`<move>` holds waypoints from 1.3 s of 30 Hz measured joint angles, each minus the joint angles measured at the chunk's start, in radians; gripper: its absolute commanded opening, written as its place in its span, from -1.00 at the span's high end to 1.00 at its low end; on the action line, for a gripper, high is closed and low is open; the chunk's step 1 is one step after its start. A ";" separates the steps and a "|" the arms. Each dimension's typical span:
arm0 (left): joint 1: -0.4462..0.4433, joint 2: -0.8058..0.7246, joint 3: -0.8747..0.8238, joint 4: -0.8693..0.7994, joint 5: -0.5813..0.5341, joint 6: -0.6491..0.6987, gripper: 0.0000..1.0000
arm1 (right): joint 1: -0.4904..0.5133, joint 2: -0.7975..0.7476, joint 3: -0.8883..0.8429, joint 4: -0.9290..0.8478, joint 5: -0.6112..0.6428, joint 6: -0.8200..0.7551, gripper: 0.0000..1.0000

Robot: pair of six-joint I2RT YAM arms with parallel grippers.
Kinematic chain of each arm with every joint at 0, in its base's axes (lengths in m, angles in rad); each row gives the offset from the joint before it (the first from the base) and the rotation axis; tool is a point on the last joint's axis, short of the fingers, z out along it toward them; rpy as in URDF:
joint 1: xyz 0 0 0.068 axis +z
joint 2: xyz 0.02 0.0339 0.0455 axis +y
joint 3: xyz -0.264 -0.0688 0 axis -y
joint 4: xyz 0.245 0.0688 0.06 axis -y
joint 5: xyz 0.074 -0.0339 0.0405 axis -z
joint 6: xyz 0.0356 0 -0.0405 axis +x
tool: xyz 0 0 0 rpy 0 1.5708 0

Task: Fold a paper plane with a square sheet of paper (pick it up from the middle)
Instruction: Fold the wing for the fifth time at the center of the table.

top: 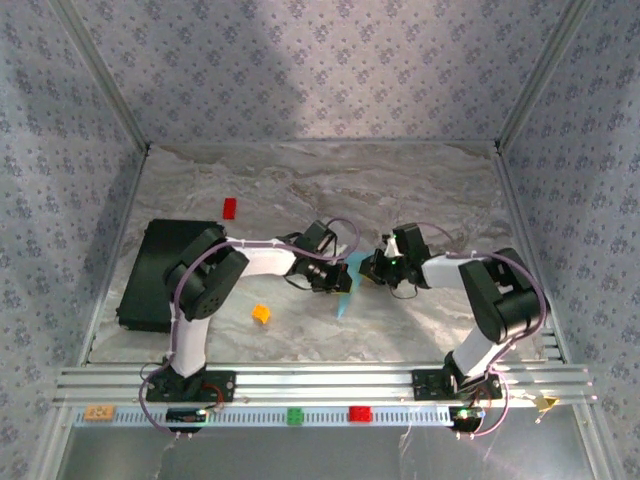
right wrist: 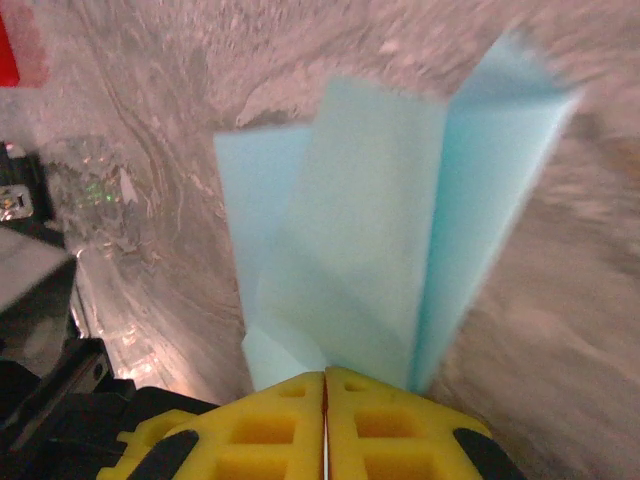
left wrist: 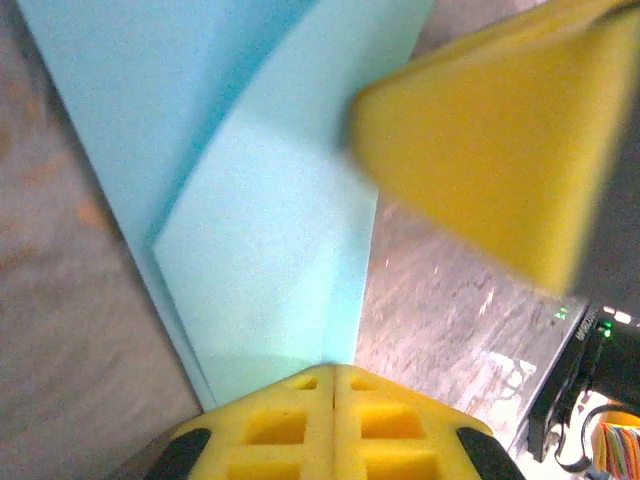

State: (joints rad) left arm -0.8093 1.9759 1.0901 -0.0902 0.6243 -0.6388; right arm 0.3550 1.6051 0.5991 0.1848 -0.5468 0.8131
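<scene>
Marble table (top: 400, 190), around its middle: the folded blue paper (top: 344, 290) is pinched by the left arm. Jaws of the left gripper (left wrist: 333, 372) clamp one edge, those of the right gripper (right wrist: 325, 376) are opening. Nearby, toward the front-left, lies an orange block (top: 261, 314); a black slab (top: 160, 275) sits by the left edge.

Top view: paper plane (top: 344, 292) mostly hidden between left hand (top: 330, 277) and right hand (top: 374, 268); pale sliver pokes out toward 6 o'clock, folds too small to tell. Black slab (top: 150, 275) partly covered by left arm along its 3 o'clock side.
Left wrist view: paper plane cut by top edge, near end hidden behind fingers (left wrist: 400, 430); yellow shape (left wrist: 490, 150) at 2 o'clock blurred, cut by top and right edges.
Right wrist view: plane tip at 1 o'clock blurred; red block (right wrist: 8, 45) at 10 o'clock cut by left edge.
</scene>
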 measured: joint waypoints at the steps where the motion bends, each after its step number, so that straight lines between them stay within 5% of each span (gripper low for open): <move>1: 0.000 -0.007 -0.014 0.005 0.008 0.003 1.00 | -0.007 -0.031 0.000 -0.023 0.014 -0.010 0.80; 7: 0.004 -0.017 -0.031 0.009 0.025 0.019 1.00 | -0.007 -0.124 0.000 -0.046 0.036 -0.041 0.80; 18: 0.005 -0.017 -0.034 0.013 0.027 0.021 1.00 | 0.111 0.040 0.069 -0.021 0.037 -0.048 0.81; 39: 0.009 -0.016 -0.040 0.026 0.042 0.018 1.00 | -0.133 0.116 0.064 0.060 -0.045 -0.044 0.79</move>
State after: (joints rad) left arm -0.8005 1.9598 1.0500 -0.0639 0.6659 -0.6212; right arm 0.2218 1.7206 0.6632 0.2447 -0.5922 0.7692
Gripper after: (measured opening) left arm 0.044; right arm 0.102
